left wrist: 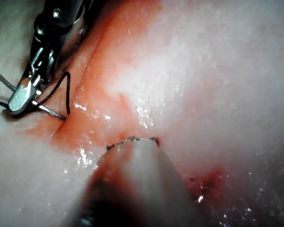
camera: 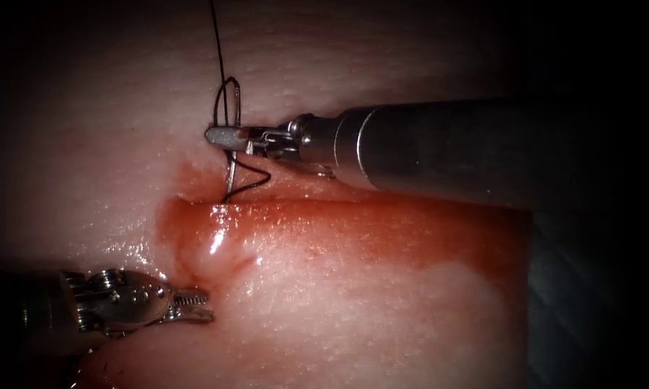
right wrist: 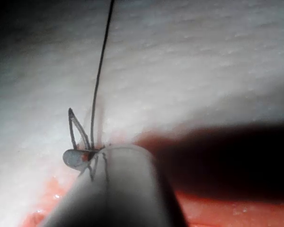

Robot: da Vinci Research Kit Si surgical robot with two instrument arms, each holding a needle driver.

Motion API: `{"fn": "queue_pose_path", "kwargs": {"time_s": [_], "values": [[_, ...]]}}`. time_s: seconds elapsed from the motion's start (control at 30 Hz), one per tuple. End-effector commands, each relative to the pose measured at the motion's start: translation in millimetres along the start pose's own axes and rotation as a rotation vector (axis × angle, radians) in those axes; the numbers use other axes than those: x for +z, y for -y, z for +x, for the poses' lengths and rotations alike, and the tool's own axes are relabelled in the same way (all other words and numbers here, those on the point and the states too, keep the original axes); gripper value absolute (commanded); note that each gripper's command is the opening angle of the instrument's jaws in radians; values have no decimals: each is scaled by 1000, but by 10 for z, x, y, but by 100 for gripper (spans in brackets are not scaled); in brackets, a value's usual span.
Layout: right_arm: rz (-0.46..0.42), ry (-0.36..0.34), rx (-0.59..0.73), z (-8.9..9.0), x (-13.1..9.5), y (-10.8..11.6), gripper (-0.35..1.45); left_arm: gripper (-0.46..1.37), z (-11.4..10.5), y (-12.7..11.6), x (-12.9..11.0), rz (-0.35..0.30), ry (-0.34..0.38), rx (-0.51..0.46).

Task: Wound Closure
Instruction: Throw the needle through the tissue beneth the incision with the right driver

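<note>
My right tool (camera: 220, 135) comes in from the right and is shut on the curved needle (camera: 230, 176) about midway along its curve. The needle's lower end touches the tissue (camera: 382, 288) at the far edge of the cut (camera: 281, 212), near the cut's left end; I cannot tell whether it has gone in. Black thread (camera: 216, 36) runs up from the jaws and loops beside them (camera: 256, 176). My left tool (camera: 196, 305) rests low on the left with its jaws slightly open, holding nothing. The right tool (left wrist: 22, 97) grips the needle (left wrist: 54, 113); the left tool's tip (left wrist: 132, 140) is well away from it. The right tool (right wrist: 78, 158) appears with the thread (right wrist: 100, 71).
Red fluid (camera: 194, 238) pools along the cut and runs down towards the left tool. The right tool's wide shaft (camera: 446, 148) lies across the far side of the tissue. The tissue ends at a dark edge (camera: 536, 302) on the right.
</note>
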Motion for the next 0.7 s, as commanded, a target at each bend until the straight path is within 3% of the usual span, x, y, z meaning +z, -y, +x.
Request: {"fn": "queue_pose_path", "kwargs": {"time_s": [0.03,0.7], "values": [[-6,-1,26,-2,1,-3,-35,18,0,0,0,-3,0,1],[-44,85,157,-81,6,2,-35,18,0,2,-1,-5,0,3]]}}
